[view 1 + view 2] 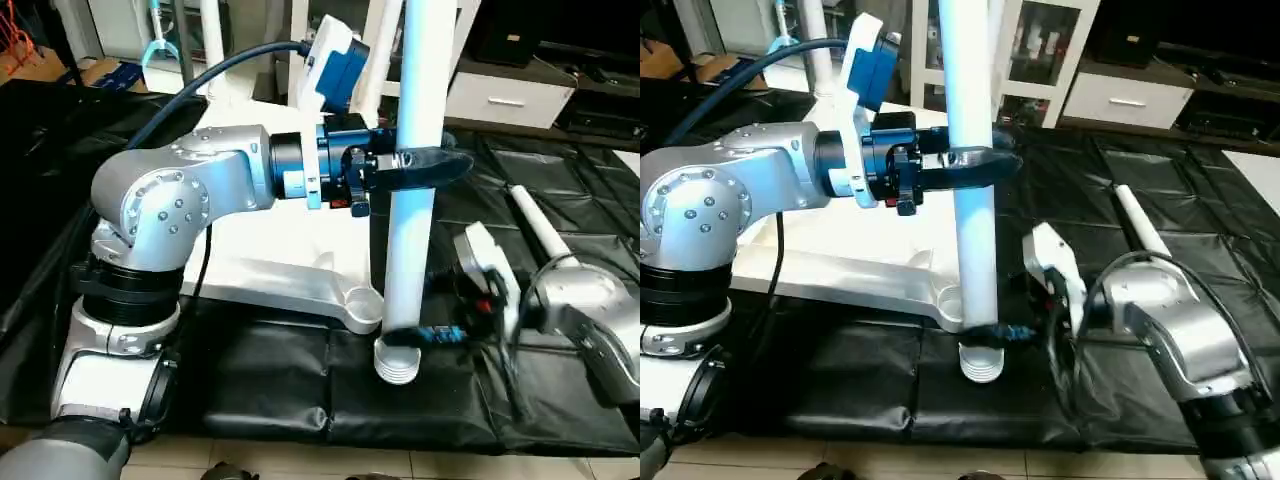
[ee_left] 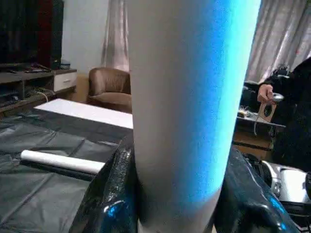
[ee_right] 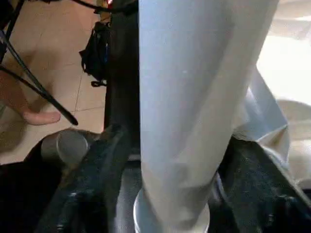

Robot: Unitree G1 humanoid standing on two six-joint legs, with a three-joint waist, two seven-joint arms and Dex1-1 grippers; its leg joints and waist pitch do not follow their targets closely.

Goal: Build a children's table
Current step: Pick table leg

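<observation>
two grippers meet on one upright white leg [image 1: 412, 250] at the front of the black-covered desk [image 1: 250, 385]. the left gripper [image 1: 425, 165] clamps the leg partway up, its black fingers [image 2: 114, 194] pressed to either side of the tube. the right gripper [image 1: 440, 333] sits low at the leg's ribbed bottom end, just above the desk; its fingers [image 3: 95, 187] flank the tube, but whether they press on it i cannot tell. the leg's foot hangs just beside a rounded corner socket [image 1: 362, 303] of the white tabletop [image 1: 270, 250], which lies flat on the desk behind the left arm. a second leg [image 1: 540, 228] lies on the black cover to the right, well apart from the tabletop.
</observation>
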